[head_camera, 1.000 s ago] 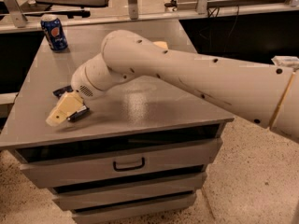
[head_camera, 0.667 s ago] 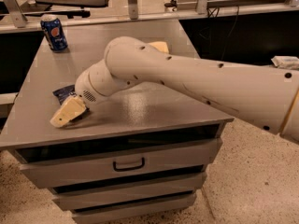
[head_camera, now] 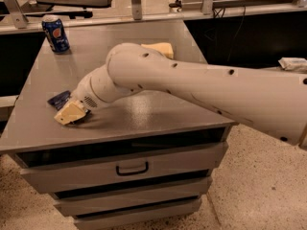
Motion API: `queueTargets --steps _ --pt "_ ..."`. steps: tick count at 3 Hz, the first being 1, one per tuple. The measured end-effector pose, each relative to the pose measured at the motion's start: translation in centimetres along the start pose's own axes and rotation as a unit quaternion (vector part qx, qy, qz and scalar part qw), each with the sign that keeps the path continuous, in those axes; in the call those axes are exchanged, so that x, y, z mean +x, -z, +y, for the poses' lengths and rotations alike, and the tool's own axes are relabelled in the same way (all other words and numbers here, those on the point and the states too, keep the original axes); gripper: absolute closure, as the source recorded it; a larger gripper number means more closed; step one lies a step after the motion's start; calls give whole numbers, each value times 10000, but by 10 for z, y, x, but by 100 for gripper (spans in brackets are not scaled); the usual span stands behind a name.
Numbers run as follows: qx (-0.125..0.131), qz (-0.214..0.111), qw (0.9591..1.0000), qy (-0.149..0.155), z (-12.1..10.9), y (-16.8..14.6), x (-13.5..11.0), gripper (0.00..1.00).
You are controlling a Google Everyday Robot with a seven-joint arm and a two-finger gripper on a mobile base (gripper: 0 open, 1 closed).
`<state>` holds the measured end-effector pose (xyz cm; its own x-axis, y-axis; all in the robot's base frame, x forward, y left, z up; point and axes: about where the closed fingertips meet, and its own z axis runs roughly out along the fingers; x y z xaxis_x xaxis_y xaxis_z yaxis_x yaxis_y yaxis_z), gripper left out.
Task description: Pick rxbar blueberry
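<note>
rxbar blueberry (head_camera: 58,99) partly under the tool (head_camera: 71,113), front-left on table (head_camera: 153,111)

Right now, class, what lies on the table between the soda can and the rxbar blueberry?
Only bare tabletop between soda can and rxbar blueberry, in the camera view; the pincer sits right beside the bar's near side.

Lighting is warm, moderate and from overhead. The surface (head_camera: 144,114) shows a dull sheen at its centre. The gripper (head_camera: 72,113), at the surface's front left corner, casts a short dark shadow beneath itself. Gaps between the drawers (head_camera: 168,159) below the surface are near black.
</note>
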<state>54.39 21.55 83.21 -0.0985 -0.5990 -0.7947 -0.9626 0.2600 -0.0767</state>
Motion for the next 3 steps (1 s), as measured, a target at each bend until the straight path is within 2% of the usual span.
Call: queueTargets --steps 1,2,3 --pt "100 -32 9999 64 0 6 -6 85" --pt "194 -67 9993 306 -5 14 -22 100" --pt "239 -229 9979 550 -19 25 -40 100"
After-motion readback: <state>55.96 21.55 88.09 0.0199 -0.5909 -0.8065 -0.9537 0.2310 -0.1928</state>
